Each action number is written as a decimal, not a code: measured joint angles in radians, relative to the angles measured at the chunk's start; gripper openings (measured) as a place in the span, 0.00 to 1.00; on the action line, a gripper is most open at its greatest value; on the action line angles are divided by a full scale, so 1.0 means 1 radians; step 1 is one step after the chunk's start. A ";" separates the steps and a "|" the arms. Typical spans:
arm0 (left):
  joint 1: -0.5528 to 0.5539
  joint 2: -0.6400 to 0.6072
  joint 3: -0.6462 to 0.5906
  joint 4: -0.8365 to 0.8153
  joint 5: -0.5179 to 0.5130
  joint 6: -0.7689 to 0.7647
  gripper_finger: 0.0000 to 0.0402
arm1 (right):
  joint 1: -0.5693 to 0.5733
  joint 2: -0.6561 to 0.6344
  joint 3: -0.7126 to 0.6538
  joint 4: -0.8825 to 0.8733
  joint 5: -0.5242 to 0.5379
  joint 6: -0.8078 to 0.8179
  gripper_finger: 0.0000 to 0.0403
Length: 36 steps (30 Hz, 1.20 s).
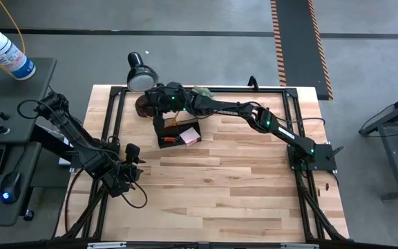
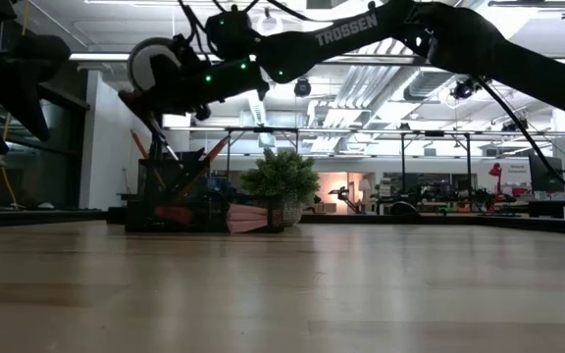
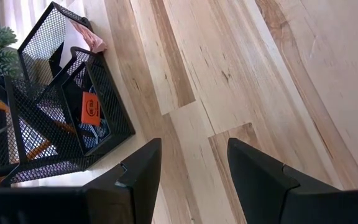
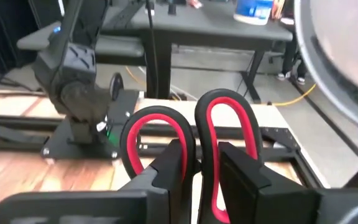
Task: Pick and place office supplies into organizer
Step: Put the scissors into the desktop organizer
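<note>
My right gripper is shut on the scissors, whose black loops are lined with red. The high view places it above the far left corner of the organizer, a black mesh tray. A pink notepad sits in the organizer's right part, and thin orange pencils stick up from it. The left wrist view shows the organizer with an orange-labelled item in one compartment. My left gripper is open and hangs over bare wood near the table's left edge. My right gripper pinches the shut scissors between its two fingers at the base of the handle loops. Both loops stick out past the fingertips toward the table's left side. The blades are hidden behind the fingers. The scissors are lifted clear of the table.
A black desk lamp with a round head stands just beyond the organizer at the far left. A green potted plant sits to the organizer's far right, under my right arm. Bare wooden tabletop stretches across the near and right parts.
</note>
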 joint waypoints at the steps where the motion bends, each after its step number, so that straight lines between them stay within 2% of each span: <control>1: 0.000 0.000 0.000 0.000 0.000 0.000 0.43 | 0.000 0.000 0.000 -0.012 0.001 -0.003 0.20; 19: 0.000 0.000 0.000 0.000 0.000 0.000 0.43 | 0.000 0.000 0.000 -0.068 0.004 0.006 0.24; 25: 0.000 0.000 0.000 0.000 -0.008 0.000 0.43 | 0.017 0.000 0.000 -0.028 0.164 0.075 0.17; 36: 0.000 0.000 0.000 0.003 -0.008 0.000 0.43 | 0.030 0.000 0.000 -0.007 0.287 0.124 0.17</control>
